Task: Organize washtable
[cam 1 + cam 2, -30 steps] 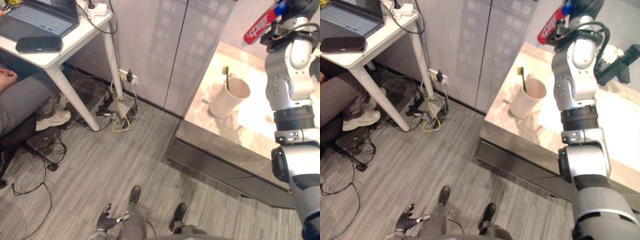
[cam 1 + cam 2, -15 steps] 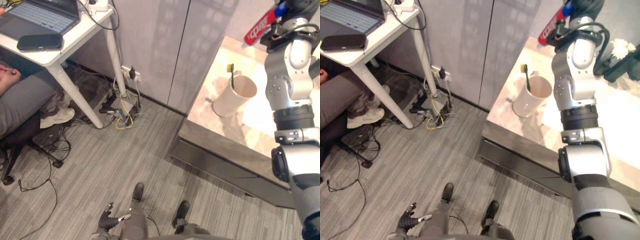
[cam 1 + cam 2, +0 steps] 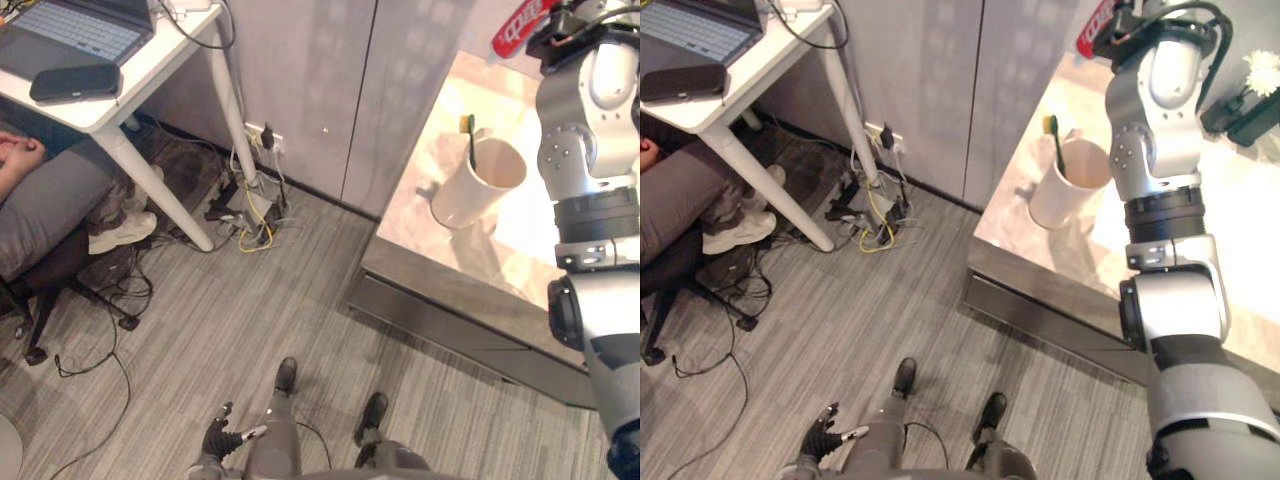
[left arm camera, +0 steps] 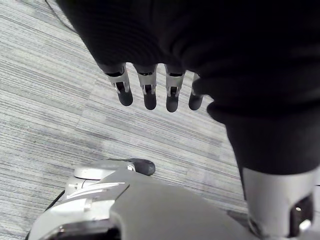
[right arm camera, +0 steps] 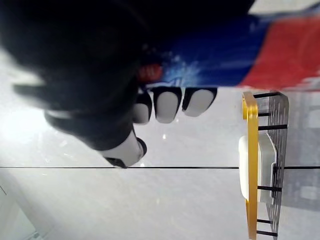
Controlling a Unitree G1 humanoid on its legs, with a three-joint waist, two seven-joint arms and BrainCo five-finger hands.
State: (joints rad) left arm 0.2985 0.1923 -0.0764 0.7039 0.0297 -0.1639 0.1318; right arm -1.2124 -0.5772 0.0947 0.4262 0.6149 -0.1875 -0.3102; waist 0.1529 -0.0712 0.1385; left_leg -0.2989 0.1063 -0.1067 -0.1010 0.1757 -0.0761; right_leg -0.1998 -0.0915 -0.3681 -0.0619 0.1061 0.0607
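The right robot hand (image 5: 167, 104) has its fingers curled round a red, blue and white toothpaste tube (image 5: 280, 55) and holds it high on the raised arm, at the upper edge of the head views, well above the counter. Past those fingers the right wrist view shows a pale tiled wall, on which hangs a yellow-framed wire rack (image 5: 251, 220) with a white bar of soap (image 5: 265, 165) lying in it.

Below the arm stands a cream round cup (image 3: 478, 185), upright on the beige, glossy stone counter (image 3: 440, 255) near its left edge. A green-handled toothbrush (image 3: 470, 140) leans in the cup against its left rim.

The left robot hand (image 4: 150, 95) hangs low beside the robot, over the grey plank floor (image 3: 200, 330). Its fingers are straight and slightly spread, and it holds nothing.
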